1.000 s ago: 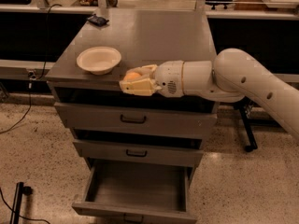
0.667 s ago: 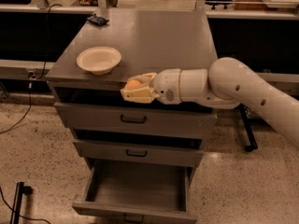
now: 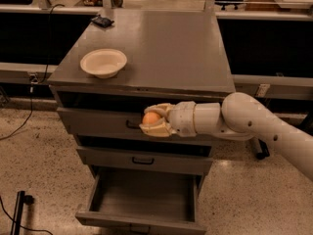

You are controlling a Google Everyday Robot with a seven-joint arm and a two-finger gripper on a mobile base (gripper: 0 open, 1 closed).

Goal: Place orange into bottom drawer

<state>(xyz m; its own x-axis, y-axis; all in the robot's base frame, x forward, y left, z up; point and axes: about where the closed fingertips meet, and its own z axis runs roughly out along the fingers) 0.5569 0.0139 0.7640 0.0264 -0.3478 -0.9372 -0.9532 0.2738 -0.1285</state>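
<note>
The orange (image 3: 150, 117) sits gripped in the closed hand (image 3: 148, 122), in front of the top drawer (image 3: 93, 122). A second ago it was higher, at the edge of the surface (image 3: 166, 48). It is round, with no long axis to tell. The bottom drawer (image 3: 146, 196) stands open well below. A bowl (image 3: 103, 62) rests on the surface.

White arm (image 3: 264, 129) reaching in from the right.
Held out flat, pointing left, with gripper (image 3: 152, 121) at the middle, fingers (image 3: 156, 130) closed round the orange (image 3: 150, 117).
</note>
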